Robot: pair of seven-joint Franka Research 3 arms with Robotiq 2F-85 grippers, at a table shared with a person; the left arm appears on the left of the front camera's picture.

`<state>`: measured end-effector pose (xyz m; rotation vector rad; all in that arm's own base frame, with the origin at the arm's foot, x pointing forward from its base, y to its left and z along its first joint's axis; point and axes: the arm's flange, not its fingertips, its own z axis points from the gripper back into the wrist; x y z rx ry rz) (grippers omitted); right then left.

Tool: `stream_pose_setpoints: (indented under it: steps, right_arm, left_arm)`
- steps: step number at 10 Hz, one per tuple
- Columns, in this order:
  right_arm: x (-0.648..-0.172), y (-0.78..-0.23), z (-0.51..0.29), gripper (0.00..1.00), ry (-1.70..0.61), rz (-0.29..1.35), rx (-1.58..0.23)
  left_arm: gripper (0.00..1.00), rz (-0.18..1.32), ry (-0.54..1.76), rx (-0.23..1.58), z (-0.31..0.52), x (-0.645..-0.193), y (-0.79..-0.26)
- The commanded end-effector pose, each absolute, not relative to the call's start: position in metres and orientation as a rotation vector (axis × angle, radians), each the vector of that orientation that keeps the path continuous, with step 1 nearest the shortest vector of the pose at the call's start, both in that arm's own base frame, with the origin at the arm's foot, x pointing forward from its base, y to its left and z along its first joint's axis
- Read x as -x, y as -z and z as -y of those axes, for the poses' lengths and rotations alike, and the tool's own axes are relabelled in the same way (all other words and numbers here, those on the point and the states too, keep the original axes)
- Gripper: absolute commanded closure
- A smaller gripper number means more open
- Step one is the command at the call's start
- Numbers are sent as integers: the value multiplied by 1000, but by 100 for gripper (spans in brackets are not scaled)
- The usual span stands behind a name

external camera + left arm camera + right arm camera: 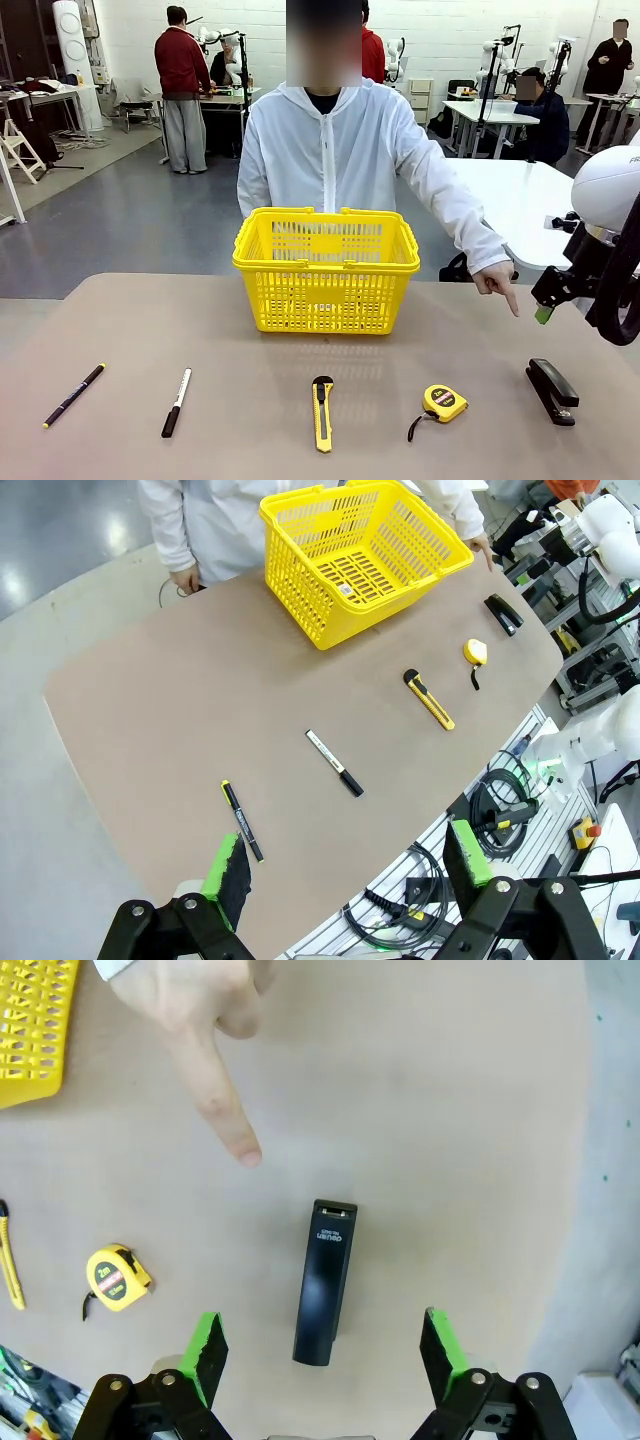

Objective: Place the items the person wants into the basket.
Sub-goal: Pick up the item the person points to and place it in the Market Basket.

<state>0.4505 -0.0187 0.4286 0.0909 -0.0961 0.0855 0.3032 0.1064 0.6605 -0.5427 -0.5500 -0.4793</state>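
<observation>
Front view: nothing yet in the yellow basket [325, 300]; black pen [73, 396] at the row's left end and yellow tape measure [444, 402] toward the right, both flat on the surface [250, 445]. Person's hand [497, 281] pointing down near the black stapler [552, 391]. Right tool [323, 1328] above that stapler, left tool [347, 858] high beyond the pen, both spread wide, empty.

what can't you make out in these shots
- Front view: the basket floor, screened by its own lattice wall.
- Right wrist view: most of the basket, cut off by the top-left corner.
- Left wrist view: print on the marker, too small to read.
- Front view: lettering on the tape measure, too small.
</observation>
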Motion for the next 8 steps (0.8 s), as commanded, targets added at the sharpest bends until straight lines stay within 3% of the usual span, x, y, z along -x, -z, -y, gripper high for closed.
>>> stream_pose_setpoints:
  steps: [1, 4, 8]
  right_arm:
    - [-451, -411, 16, 0, -35, 77, -41]
    - [-451, -381, 11, 0, 8, 78, 11]
    - [-462, -333, 3, 0, -8, -54, 64]
  left_arm:
    - [0, 552, 494, 551, -108, -303, -662]
    - [0, 552, 494, 551, -108, -303, -662]
    - [0, 552, 494, 551, -108, -303, -662]
